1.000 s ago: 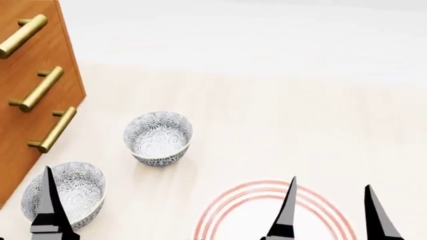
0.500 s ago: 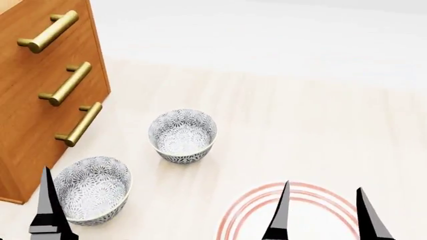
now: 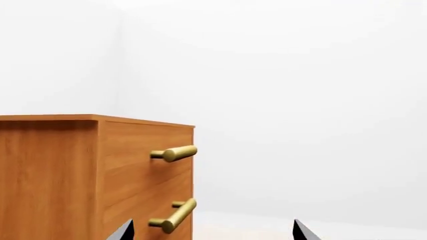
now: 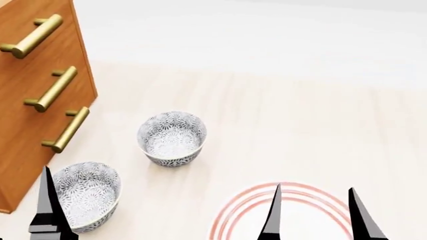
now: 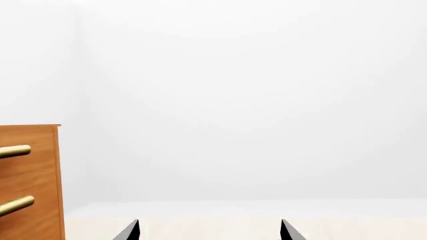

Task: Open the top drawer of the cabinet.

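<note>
**Ana:** Top drawer [image 4: 27,37] first: where is it?

**Ben:** Uppermost of three in the cabinet [image 4: 13,150], at the far left corner of the worktop [image 4: 280,110]. Its front sits flush with the two below, and nothing touches its brass handle [image 4: 32,36].

**Ana:** Start from the near edge, then.

**Ben:** Nearest, the left end effector [image 3: 210,231] has its two dark fingertips set wide, with nothing between them. In the head view only one of its fingers [image 4: 48,210] shows, at the near left. The right end effector [image 4: 312,212] is just as wide and empty, above a plate with red rings [image 4: 230,215] at the near edge.

**Ana:** And beyond those?

**Ben:** A patterned bowl [image 4: 90,195] sits near the left edge, just beside the cabinet's near corner. A second patterned bowl [image 4: 171,137] stands farther in, apart from the first and from the cabinet.

**Ana:** What do the wrist cameras show?

**Ben:** The left one faces the cabinet's corner, top handle level with the lens. The right one catches only the cabinet's edge.
</note>
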